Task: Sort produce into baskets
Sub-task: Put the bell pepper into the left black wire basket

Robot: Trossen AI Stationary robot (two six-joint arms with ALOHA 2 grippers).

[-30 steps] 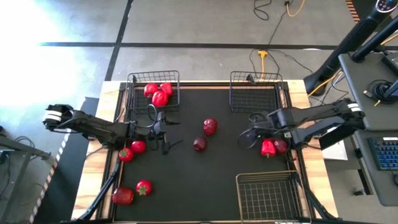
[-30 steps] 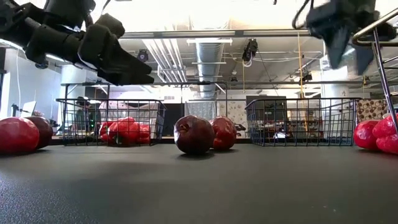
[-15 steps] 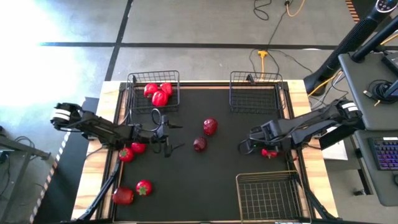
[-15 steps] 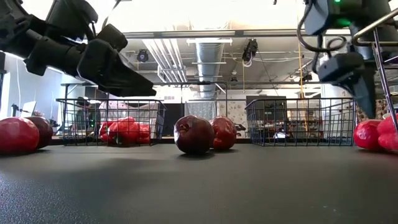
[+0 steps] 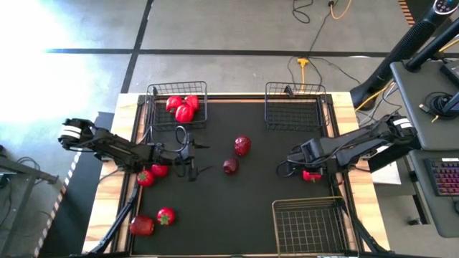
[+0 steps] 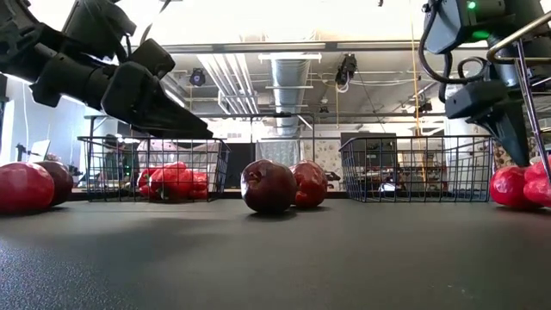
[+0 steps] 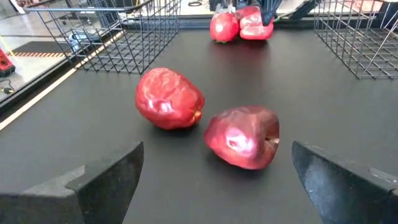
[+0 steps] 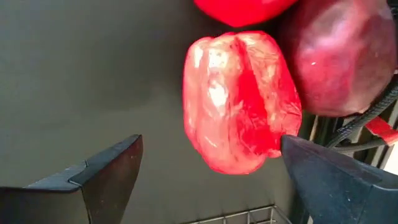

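Observation:
My right gripper (image 8: 214, 177) is open and points down at the table's right edge, its fingers on either side of a glossy red pepper (image 8: 239, 102) that lies on the mat; the pepper also shows in the high view (image 5: 310, 175). A maroon fruit (image 8: 348, 56) lies against the pepper. My left gripper (image 7: 217, 186) is open and empty, pointing level at two maroon fruits (image 7: 169, 98) (image 7: 242, 137) in mid table. Several peppers (image 5: 183, 107) lie in the far left basket (image 5: 154, 100). The far right basket (image 5: 292, 107) and the near right basket (image 5: 308, 222) hold nothing.
Two tomatoes (image 5: 152, 173) lie under my left arm, and two more red pieces (image 5: 154, 221) lie at the near left corner. Free mat lies between the mid-table fruits and the near edge. Cables hang by my right gripper (image 5: 287, 161).
My right gripper has come down over the pepper at the right edge, and its open fingers now stand low on either side of it. My left gripper has dipped a little. No produce has moved.

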